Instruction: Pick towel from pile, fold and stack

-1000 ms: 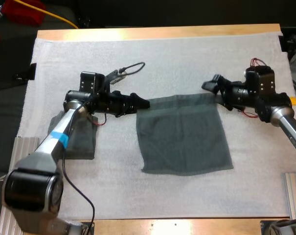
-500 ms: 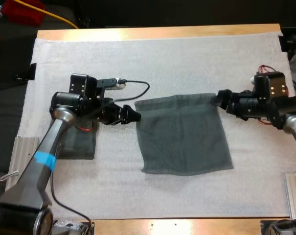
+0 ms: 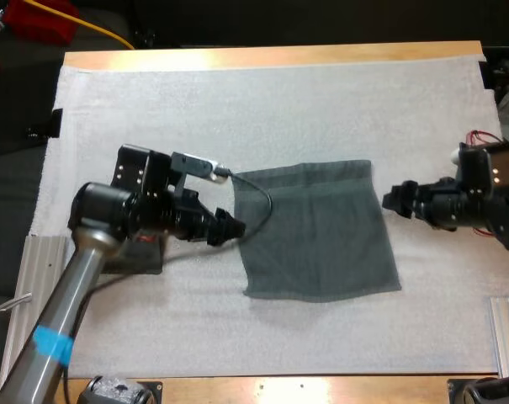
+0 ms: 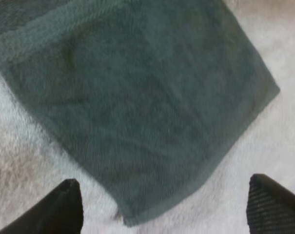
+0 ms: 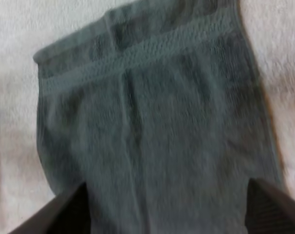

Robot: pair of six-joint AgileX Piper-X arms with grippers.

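Observation:
A dark grey-green towel [image 3: 317, 229] lies spread flat in the middle of the white mat. My left gripper [image 3: 229, 227] sits just off the towel's left edge, open, touching nothing. In the left wrist view its fingers [image 4: 64, 209] stand wide apart over the towel [image 4: 137, 97] and the mat. My right gripper [image 3: 393, 200] hovers just off the towel's right edge, also open. The right wrist view has its fingertips [image 5: 274, 207] spread clear above the towel [image 5: 157, 122], whose woven band runs across the far end.
A folded dark towel stack [image 3: 149, 263] lies on the mat at the left, mostly hidden under my left arm. The white mat [image 3: 279, 109] covers the table out to the wooden far edge, with bare mat on all sides of the towel.
Both grippers let go of the towel's far corners and drew away, the left toward the near left, the right toward the right edge. The towel stays flat where it lay.

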